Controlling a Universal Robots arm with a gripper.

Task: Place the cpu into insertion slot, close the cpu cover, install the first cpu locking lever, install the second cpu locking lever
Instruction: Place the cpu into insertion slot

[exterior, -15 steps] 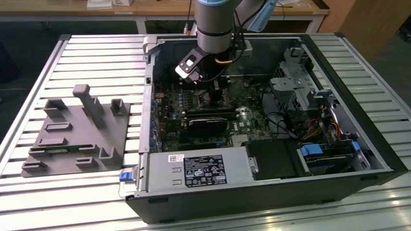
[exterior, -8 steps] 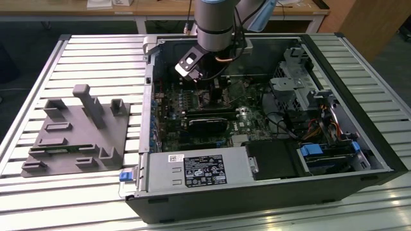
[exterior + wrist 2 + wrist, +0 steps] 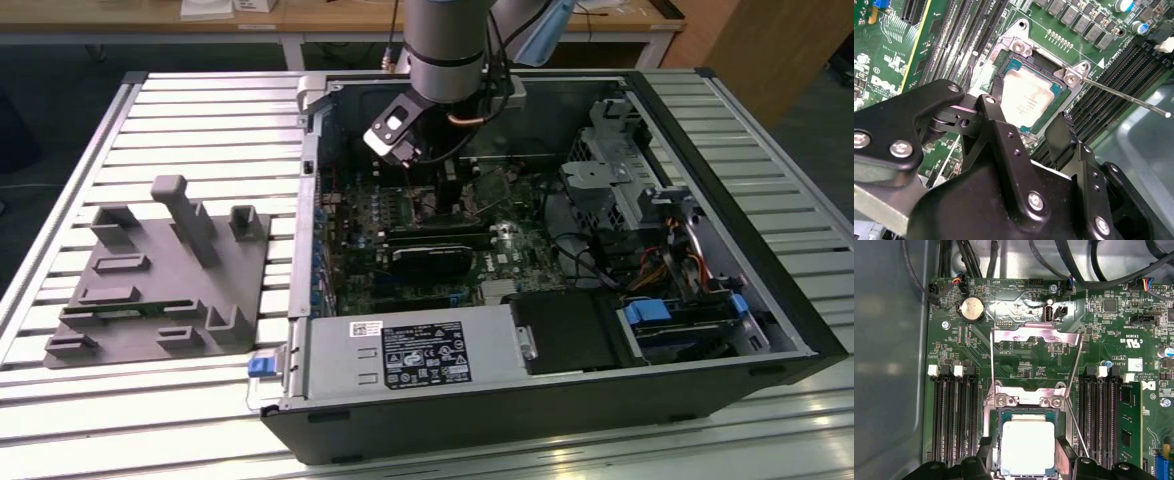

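The cpu, a pale metal square, lies flat in the insertion slot on the green motherboard. My gripper is open above the cpu, its black fingers apart. The cpu cover, a thin silvery frame with a window, stands swung open beyond the socket. One thin wire locking lever rises beside the cover. The other locking lever juts out on the opposite side. In the exterior view the arm reaches down into the open computer case.
Long black memory slots flank the socket. A coin battery and black cables lie beyond the cover. The grey case wall runs alongside. A grey fixture sits on the slatted table at the exterior view's left.
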